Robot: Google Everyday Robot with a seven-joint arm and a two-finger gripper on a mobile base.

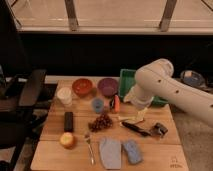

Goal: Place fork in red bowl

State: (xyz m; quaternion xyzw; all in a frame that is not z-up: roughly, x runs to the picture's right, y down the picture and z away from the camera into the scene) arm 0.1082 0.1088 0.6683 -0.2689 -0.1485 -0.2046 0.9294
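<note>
The fork (89, 146) lies flat on the wooden table (50, 125) near the front edge, handle toward me. The red bowl (82, 86) stands at the back of the table, left of a purple bowl (107, 86). My gripper (142, 113) hangs from the white arm (157, 82) over the right middle of the table, just in front of the green tray (124, 79). It is well to the right of the fork and the red bowl and touches neither.
A white cup (64, 95), a blue cup (98, 105), a small orange object (116, 103), grapes (101, 121), a black block (68, 121), a round fruit (66, 140), a black-handled utensil (135, 128) and two grey-blue cloths (111, 151) are on the table. A black chair (22, 97) stands at the left.
</note>
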